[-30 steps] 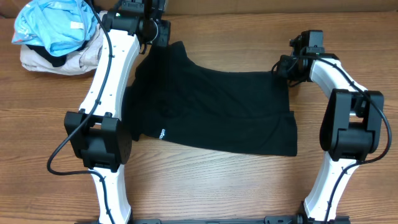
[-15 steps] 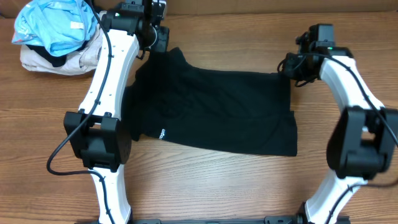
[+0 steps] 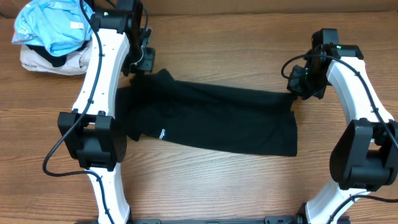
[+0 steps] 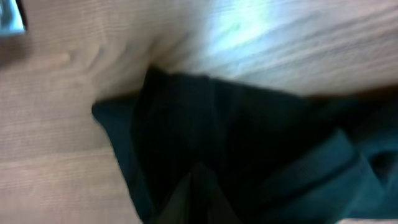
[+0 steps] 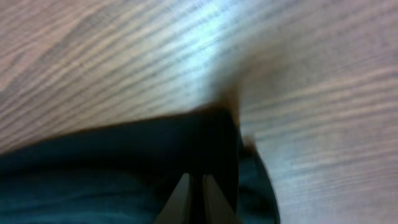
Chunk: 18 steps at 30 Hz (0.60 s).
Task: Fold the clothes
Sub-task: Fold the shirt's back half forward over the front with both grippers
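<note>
A black garment [image 3: 211,121] lies across the middle of the wooden table with its far edge being folded toward the front. My left gripper [image 3: 144,67] is shut on its far left corner, and dark cloth [image 4: 236,143] covers the lower right of the left wrist view. My right gripper [image 3: 298,84] is shut on its far right corner, and the right wrist view shows that black edge [image 5: 205,134] pinched between my fingers [image 5: 214,202]. Both corners are lifted slightly above the table.
A pile of clothes with a light blue garment [image 3: 53,25] on a beige one [image 3: 59,61] sits at the far left corner. Bare wood table [image 3: 217,180] lies in front of the black garment.
Both grippers have pulled the garment's far edge toward the front. The visible cloth is now narrower front to back.
</note>
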Available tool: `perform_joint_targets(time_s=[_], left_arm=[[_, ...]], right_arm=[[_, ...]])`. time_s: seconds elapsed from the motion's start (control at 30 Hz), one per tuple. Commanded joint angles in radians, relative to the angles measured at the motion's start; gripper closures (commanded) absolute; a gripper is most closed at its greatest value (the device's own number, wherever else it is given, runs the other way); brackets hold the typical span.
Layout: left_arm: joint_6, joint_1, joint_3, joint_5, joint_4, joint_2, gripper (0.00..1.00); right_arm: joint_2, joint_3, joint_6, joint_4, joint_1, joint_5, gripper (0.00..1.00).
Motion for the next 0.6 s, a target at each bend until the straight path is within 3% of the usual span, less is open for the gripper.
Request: perform_joint_targets(time_s=[0.0,0.3,0.33,0.37,0.43,0.53,0.57], left_arm=[[-0.009,0.003,-0.016,-0.035,-0.012,0.001,0.96],[-0.004,0.003,-0.299,-0.035,0.145,0.002,0.94],[-0.001,0.003,-0.33,-0.035,0.165,0.002,0.87],[0.0,0.003,-0.367,-0.035,0.188,0.002,0.69],[0.026,0.002,-0.41,-0.031,0.212,0.001,0.45],[0.052,0.002,-0.426,-0.032,0.209,0.002,0.0],[0.056,0.002,-0.425,-0.032,0.206,0.001,0.0]], right_arm=[[-0.006,-0.001,0.037,-0.011,-0.008,0.017,0.96],[-0.006,-0.164,0.041,-0.002,-0.008,-0.002,0.96],[-0.006,-0.179,0.04,-0.002,-0.008,-0.002,0.96],[-0.006,-0.194,0.04,-0.002,-0.008,-0.002,0.96],[-0.006,-0.209,0.04,-0.011,-0.009,-0.002,0.96],[-0.007,-0.209,0.04,-0.025,-0.014,-0.002,0.9],[-0.008,-0.209,0.04,-0.029,-0.018,-0.002,0.87]])
